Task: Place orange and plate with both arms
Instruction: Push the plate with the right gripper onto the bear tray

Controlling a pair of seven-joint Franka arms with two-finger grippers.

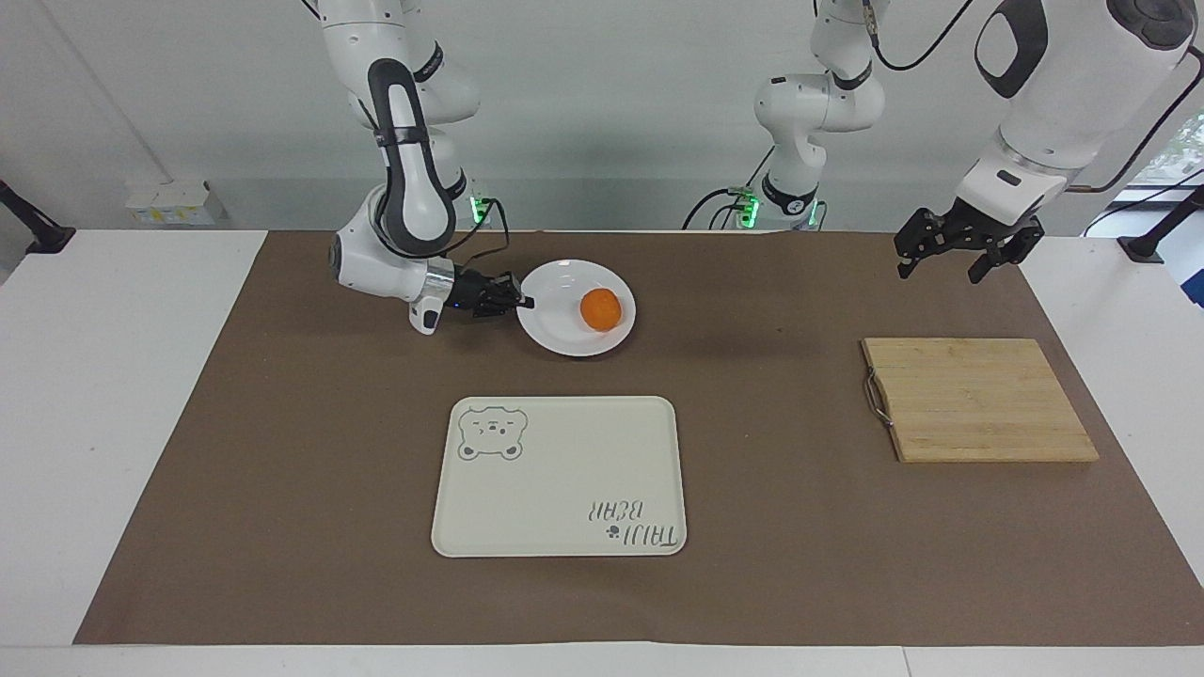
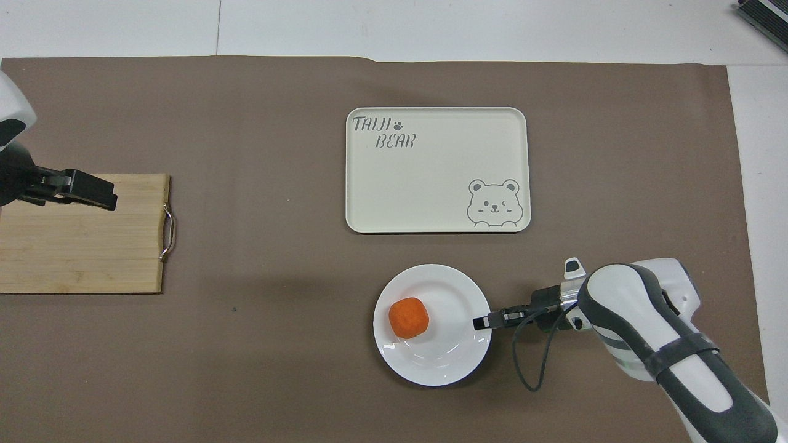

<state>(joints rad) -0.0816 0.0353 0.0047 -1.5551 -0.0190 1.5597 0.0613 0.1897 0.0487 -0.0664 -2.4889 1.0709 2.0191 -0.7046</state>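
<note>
The white plate [image 1: 557, 290] [image 2: 457, 346] sits on the brown mat near the robots, toward the right arm's end. The orange [image 1: 600, 309] [image 2: 408, 318] rests on the plate, off-centre, by the rim that faces the left arm's end. My right gripper [image 1: 523, 303] [image 2: 481, 322] is low and slants down, shut on the plate's rim at the side away from the orange. My left gripper [image 1: 952, 256] [image 2: 108, 200] hangs open in the air over the wooden board, holding nothing.
A cream tray with a bear drawing [image 1: 564, 470] [image 2: 431, 178] lies farther from the robots than the plate. A wooden cutting board with a metal handle [image 1: 978, 400] [image 2: 80, 246] lies at the left arm's end. The brown mat [image 1: 282, 470] covers the table's middle.
</note>
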